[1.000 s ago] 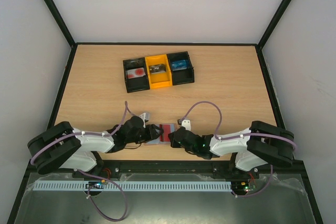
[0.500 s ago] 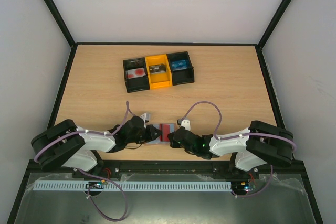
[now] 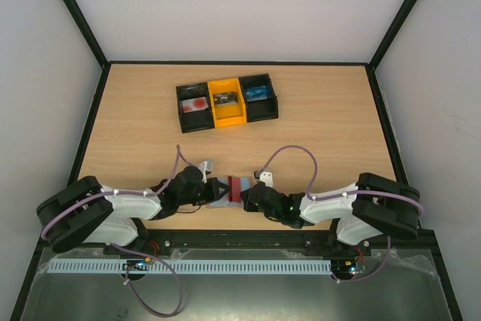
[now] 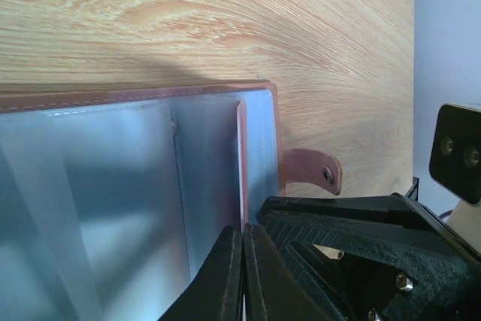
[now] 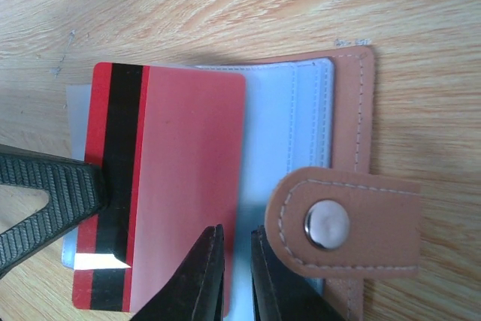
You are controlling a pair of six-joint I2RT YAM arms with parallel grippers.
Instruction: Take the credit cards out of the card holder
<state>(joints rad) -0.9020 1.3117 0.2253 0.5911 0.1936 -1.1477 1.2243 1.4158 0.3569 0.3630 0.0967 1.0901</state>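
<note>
Top external: both arms low at near edge of table (image 3: 331, 148), 6 o'clock. Left gripper (image 4: 242, 261) in from 9 o'clock, jaws fully closed, pinching red card (image 5: 169, 178). Right gripper (image 5: 237, 261) in from 3 o'clock, jaws nearly closed, over card holder (image 5: 349, 110). Holder open on light wood-grain top, red card over blue-grey panel. Tray (image 3: 225, 101) at 12 o'clock, pale card (image 3: 195, 103) in 9 o'clock bin. White walls (image 3: 240, 5), black frame.
</note>
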